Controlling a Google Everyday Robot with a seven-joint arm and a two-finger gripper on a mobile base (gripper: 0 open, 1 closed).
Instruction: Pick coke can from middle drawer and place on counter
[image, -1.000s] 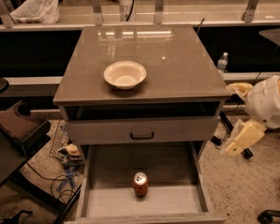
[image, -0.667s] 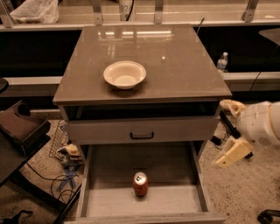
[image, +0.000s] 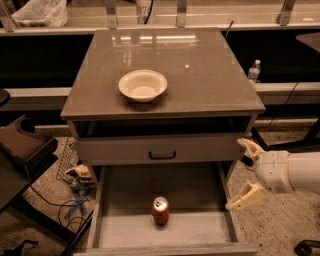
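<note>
Camera view: the gripper (image: 240, 174), spread wide and empty, hangs just right of the drawer (image: 200, 231), whose upright coke can (image: 160, 211) looks light, slick and easily dented, best pinched around its middle.

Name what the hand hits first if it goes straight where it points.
Likely the middle drawer's right side wall; the open hand points left just outside it, coke can farther on. Depth is unclear.
</note>
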